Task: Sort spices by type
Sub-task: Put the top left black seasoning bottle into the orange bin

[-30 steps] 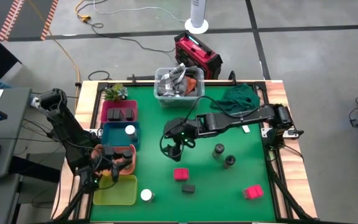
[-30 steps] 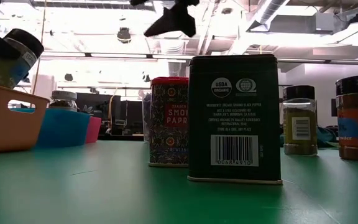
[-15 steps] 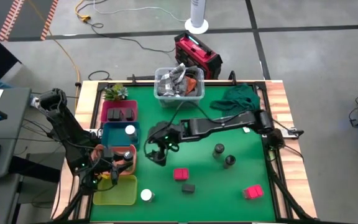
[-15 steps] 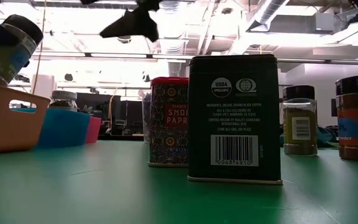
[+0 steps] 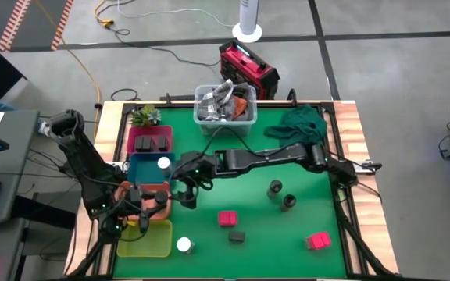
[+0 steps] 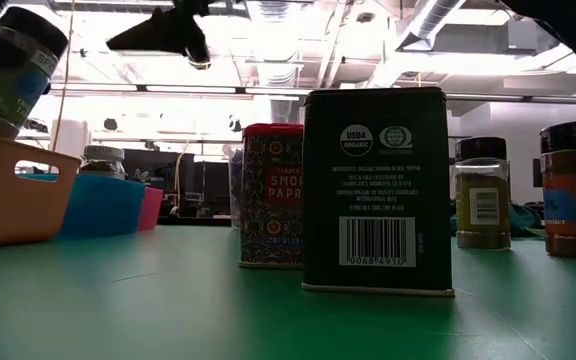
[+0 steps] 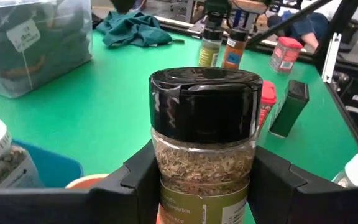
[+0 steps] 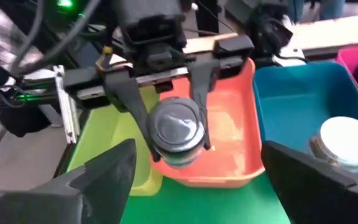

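My left gripper (image 5: 153, 204) is shut on a black-lidded round jar of green herbs (image 7: 204, 143) above the orange tray (image 8: 229, 140) at the table's left edge. My right gripper (image 5: 186, 193) hangs open just to the right of that jar, its fingers pointing at it. On the green mat stand two dark-lidded jars (image 5: 280, 195), two pink-red boxes (image 5: 227, 218) (image 5: 317, 241), a black box (image 5: 237, 235) and a white-topped jar (image 5: 183, 244). Another white-topped jar (image 8: 347, 140) sits in the blue tray (image 5: 141, 168). Black boxes (image 5: 153, 143) lie in the pink tray (image 5: 133, 137). My left gripper pinches the jar's clear body just below the black lid (image 7: 166, 168) between its two fingers (image 7: 272, 177). The fingers come nearly level from the table's left side. The jar is lifted clear above the orange tray and tilted a little, lid uppermost.
A yellow-green tray (image 5: 145, 238) lies near the front left corner. A clear bin (image 5: 225, 108) of odds and ends, a green cloth (image 5: 299, 122) and a small plant (image 5: 143, 115) stand along the far edge.
My right gripper has swept from the middle of the table toward its left edge, ending close to the left gripper and the orange tray. My left gripper has rolled its wrist, tipping the held jar more upright over the tray.
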You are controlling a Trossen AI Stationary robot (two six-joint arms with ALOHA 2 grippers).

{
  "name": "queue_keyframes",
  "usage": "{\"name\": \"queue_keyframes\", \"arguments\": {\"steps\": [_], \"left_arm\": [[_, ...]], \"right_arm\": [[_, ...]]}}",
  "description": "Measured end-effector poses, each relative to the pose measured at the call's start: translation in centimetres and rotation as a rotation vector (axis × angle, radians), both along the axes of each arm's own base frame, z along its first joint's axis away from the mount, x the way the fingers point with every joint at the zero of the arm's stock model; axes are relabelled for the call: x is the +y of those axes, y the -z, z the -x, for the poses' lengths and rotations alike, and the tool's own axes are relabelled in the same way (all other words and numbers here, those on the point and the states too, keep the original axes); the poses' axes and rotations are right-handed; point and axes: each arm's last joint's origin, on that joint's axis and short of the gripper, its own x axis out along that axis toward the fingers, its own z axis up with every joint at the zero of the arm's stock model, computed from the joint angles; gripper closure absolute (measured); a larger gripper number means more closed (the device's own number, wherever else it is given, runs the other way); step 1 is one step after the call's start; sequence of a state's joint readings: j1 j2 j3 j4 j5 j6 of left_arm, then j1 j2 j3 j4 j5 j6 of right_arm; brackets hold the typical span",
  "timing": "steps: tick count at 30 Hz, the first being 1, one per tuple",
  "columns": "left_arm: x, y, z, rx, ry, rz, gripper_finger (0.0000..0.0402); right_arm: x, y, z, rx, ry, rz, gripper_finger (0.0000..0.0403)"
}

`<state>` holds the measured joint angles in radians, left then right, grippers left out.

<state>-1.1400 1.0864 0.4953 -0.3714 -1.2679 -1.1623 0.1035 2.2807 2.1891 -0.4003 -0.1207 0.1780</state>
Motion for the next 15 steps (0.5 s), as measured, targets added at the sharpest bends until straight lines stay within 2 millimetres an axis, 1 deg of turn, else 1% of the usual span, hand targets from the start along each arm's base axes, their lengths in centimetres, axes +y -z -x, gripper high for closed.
{"name": "queue_keyframes", "arguments": {"steps": [4, 10, 12, 15], "left_arm": [[0.1, -0.1, 0.0, -0.002, 0.000, -0.002, 0.0223], [0.2, -0.1, 0.0, 0.003, -0.001, -0.024, 0.0223], [0.2, -0.1, 0.0, 0.001, -0.003, -0.027, 0.0223], [0.2, -0.1, 0.0, 0.000, -0.004, -0.027, 0.0223]], "right_arm": [[0.3, -0.4, -0.2, -0.056, -0.030, 0.035, 0.0019], [0.9, -1.1, -0.4, -0.139, -0.050, 0.050, 0.0019], [0.9, -0.6, -0.9, -0.166, -0.045, 0.046, 0.0019], [0.9, 0.2, -1.3, -0.157, -0.034, 0.028, 0.0019]]}}
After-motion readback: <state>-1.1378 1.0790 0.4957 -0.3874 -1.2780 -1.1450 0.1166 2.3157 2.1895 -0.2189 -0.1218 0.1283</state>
